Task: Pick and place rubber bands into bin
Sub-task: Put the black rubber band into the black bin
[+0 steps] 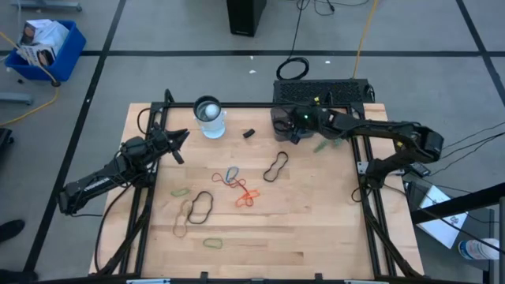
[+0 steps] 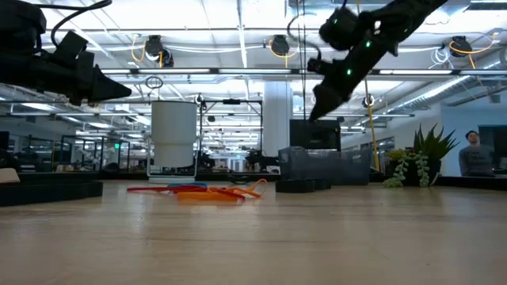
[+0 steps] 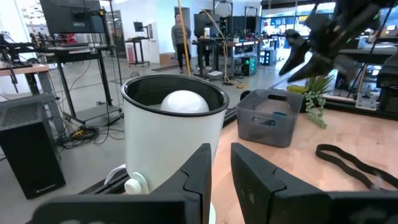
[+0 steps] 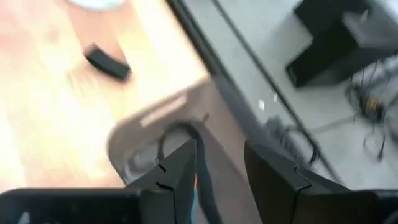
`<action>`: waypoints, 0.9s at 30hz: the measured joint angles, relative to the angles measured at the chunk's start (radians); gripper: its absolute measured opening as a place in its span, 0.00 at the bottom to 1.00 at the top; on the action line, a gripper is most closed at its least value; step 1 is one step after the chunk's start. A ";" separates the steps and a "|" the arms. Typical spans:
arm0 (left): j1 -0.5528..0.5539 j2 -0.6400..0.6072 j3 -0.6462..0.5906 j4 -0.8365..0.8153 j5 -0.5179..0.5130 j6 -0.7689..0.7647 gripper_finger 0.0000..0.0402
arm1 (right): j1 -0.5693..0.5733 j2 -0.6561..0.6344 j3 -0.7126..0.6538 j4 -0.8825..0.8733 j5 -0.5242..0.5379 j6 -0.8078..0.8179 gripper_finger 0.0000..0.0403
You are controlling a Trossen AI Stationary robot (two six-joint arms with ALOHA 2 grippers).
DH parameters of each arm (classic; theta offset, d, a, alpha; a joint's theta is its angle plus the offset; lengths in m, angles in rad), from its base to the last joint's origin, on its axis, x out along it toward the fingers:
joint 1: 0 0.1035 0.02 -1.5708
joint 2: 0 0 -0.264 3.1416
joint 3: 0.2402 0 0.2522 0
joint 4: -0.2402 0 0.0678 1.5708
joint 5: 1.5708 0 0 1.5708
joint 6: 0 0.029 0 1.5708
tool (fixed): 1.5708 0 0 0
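The smoky-grey bin (image 1: 281, 126) stands at the table's far edge, right of the middle. My right gripper (image 4: 221, 163) hovers open just above it (image 2: 318, 109). A black rubber band (image 4: 177, 132) curls inside the bin (image 4: 134, 134) below the fingers. More rubber bands lie flat on the wood: a black one (image 1: 275, 166), a blue and red tangle (image 1: 230, 175), an orange one (image 1: 246, 198), a black one (image 1: 201, 205), a tan one (image 1: 182, 223) and a green one (image 1: 212, 243). My left gripper (image 1: 181, 145) waits at the table's left, level, with a narrow gap between its fingers (image 3: 221, 163). My right gripper stands over the bin with its fingers apart. The black band runs close past one finger (image 4: 183, 165), and I cannot tell whether it touches that finger. The band's loop lies down in the bin.
A white cup (image 1: 210, 118) stands at the far edge, left of the bin. A small black piece (image 1: 248, 133) lies between them. A green plant (image 1: 322, 146) lies beside my right arm. Bare wood stretches along the near edge. Black frame rails line both sides.
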 joint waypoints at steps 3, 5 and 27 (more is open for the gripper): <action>0.000 0.000 0.000 0.000 0.000 0.000 0.17 | 0.034 -0.060 0.000 0.018 -0.001 -0.025 0.31; 0.000 0.000 0.000 0.000 0.000 0.000 0.17 | 0.057 -0.096 0.001 0.025 -0.001 -0.028 0.31; 0.000 0.000 0.000 0.000 0.000 -0.002 0.17 | 0.204 0.007 0.001 -0.189 -0.128 0.194 0.31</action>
